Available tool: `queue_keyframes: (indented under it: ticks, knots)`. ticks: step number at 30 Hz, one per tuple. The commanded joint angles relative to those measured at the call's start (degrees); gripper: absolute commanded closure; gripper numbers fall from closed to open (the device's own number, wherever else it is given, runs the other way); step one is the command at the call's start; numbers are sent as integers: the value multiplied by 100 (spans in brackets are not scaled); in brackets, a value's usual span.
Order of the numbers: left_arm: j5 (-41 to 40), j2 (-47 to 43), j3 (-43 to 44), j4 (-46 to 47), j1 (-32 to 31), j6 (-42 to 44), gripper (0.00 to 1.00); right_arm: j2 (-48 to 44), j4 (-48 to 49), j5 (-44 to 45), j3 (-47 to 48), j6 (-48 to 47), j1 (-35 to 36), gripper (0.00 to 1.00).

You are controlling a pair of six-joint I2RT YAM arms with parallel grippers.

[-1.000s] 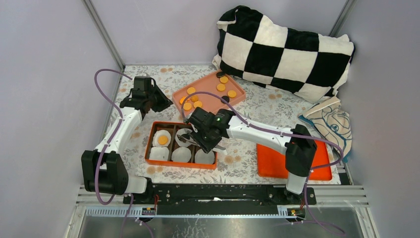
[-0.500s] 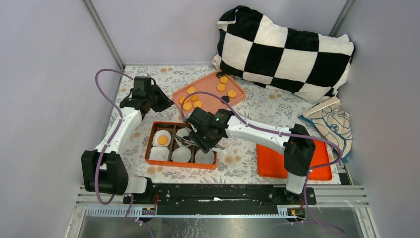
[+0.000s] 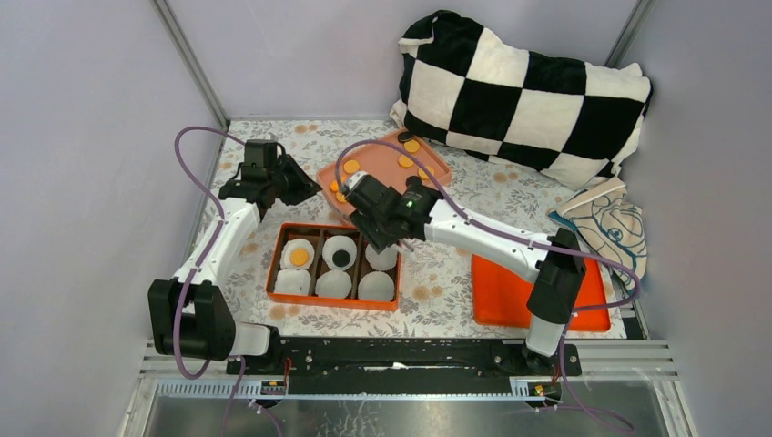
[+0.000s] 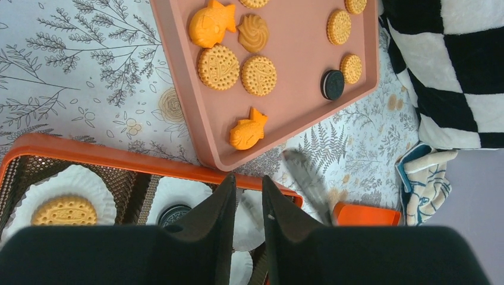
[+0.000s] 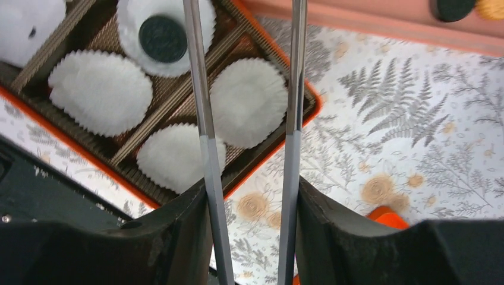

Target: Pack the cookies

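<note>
An orange box (image 3: 273,266) holds white liners. One back cell holds an orange cookie (image 3: 299,257) and the middle back cell a black cookie (image 3: 340,258). Both show in the left wrist view, orange (image 4: 64,209) and black (image 4: 173,212). The black one also shows in the right wrist view (image 5: 161,38). A pink tray (image 3: 390,187) holds several orange cookies (image 4: 219,66) and two black ones (image 4: 333,84). My right gripper (image 3: 366,196), with long metal blades, hovers between box and tray, open and empty (image 5: 251,184). My left gripper (image 3: 305,188) is slightly open and empty above the box's back edge (image 4: 248,178).
A black-and-white checkered pillow (image 3: 523,91) lies at the back right. A flat orange lid (image 3: 505,296) lies at the front right under the right arm, with a folded cloth (image 3: 610,223) beside it. Grey walls close in on both sides.
My right gripper has drawn back from the box toward the pink tray. A black cookie now lies uncovered in the middle back cell. The left arm has barely moved.
</note>
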Motion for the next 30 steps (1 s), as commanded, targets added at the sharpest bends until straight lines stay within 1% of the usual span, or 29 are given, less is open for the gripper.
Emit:
queue_keyframes:
  ticks: [1, 8, 17, 25, 27, 28, 30]
  knots:
    - [177, -78, -32, 214, 53, 59, 73, 20, 87, 416, 427, -80, -579, 48]
    - [108, -62, -34, 182, 52, 96, 73, 536, 392, 24, 292, -248, -1097, 45]
    - [102, 97, -32, 200, 52, 96, 73, 1047, 635, -347, 405, -291, -1202, 44]
    - [111, 95, -51, 209, 52, 113, 73, 1459, 517, -345, 643, -245, -1300, 43]
    - [136, 109, -49, 214, 52, 107, 73, 1515, 478, -374, 681, -232, -1341, 45]
    - [150, 104, -50, 216, 52, 105, 73, 1534, 477, -385, 700, -230, -1359, 47]
    - [168, 82, -49, 220, 52, 105, 73, 1535, 477, -411, 748, -254, -1383, 60]
